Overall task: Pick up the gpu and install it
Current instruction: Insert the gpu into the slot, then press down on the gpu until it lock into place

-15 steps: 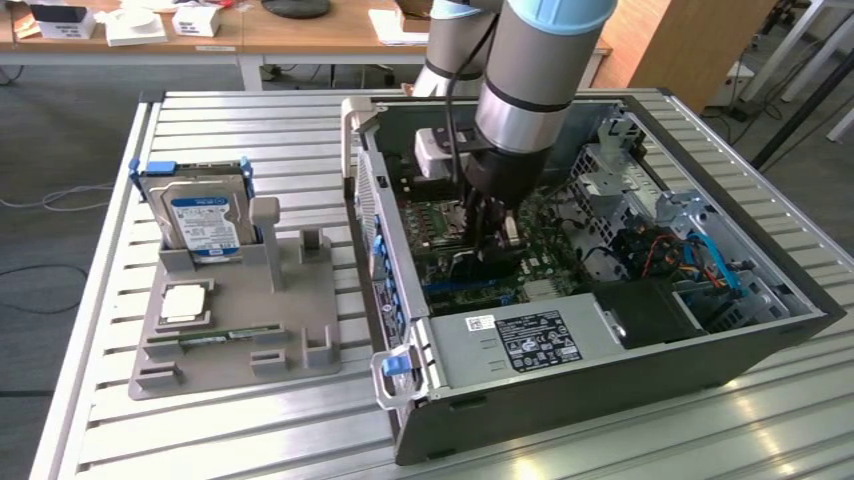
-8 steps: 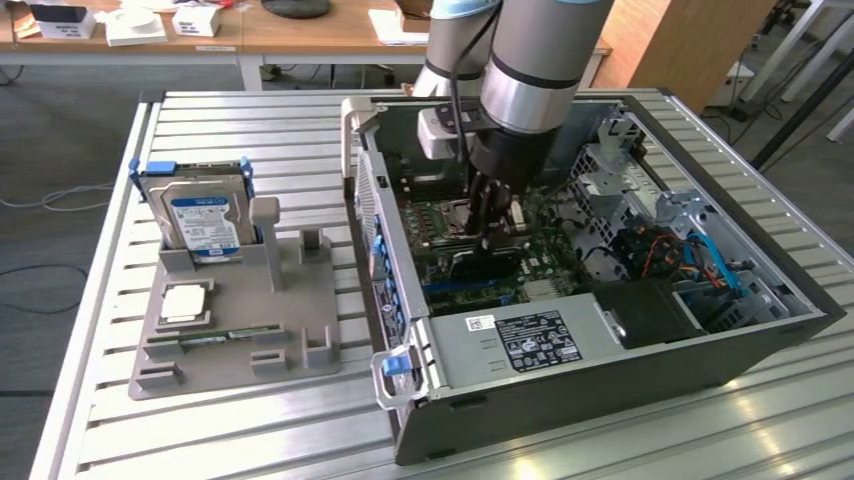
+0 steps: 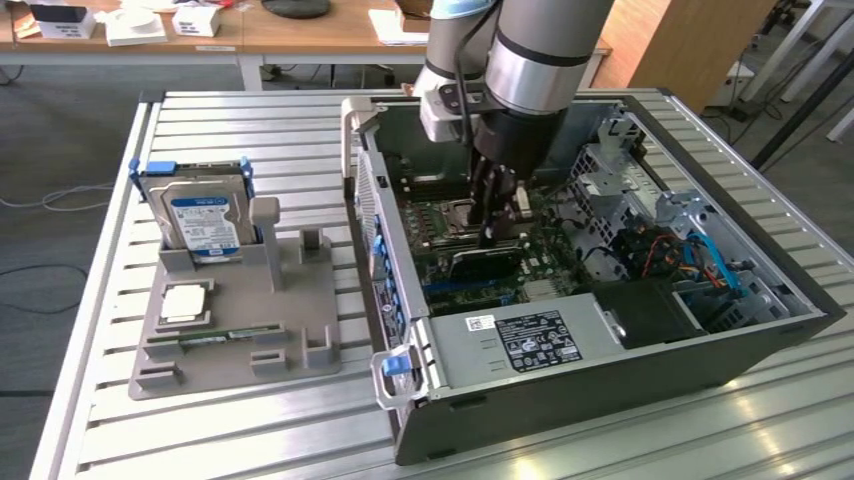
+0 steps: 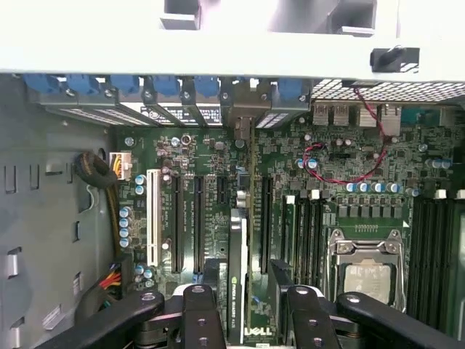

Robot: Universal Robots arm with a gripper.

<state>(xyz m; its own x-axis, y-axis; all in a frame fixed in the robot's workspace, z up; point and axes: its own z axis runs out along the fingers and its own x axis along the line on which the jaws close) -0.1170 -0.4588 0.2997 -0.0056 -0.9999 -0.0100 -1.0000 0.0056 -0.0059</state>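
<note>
The gpu (image 4: 238,280) stands on edge on the motherboard (image 4: 341,156) inside the open computer case (image 3: 747,345). It lies in line with an expansion slot, and its bracket end reaches the rear slot openings. My gripper (image 4: 248,294) is open and straddles the card, one dark finger (image 4: 200,313) on each side with a gap to the card. In the exterior view the gripper (image 3: 497,225) reaches down into the case, just above the dark card (image 3: 474,260).
A grey holder (image 3: 234,320) at the exterior view's left carries a silver hard drive (image 3: 200,215), a CPU (image 3: 183,303) and a memory stick (image 3: 220,338). Around the card are the power supply (image 3: 534,340), the CPU socket (image 4: 367,269), empty slots (image 4: 176,218) and cables (image 4: 98,171).
</note>
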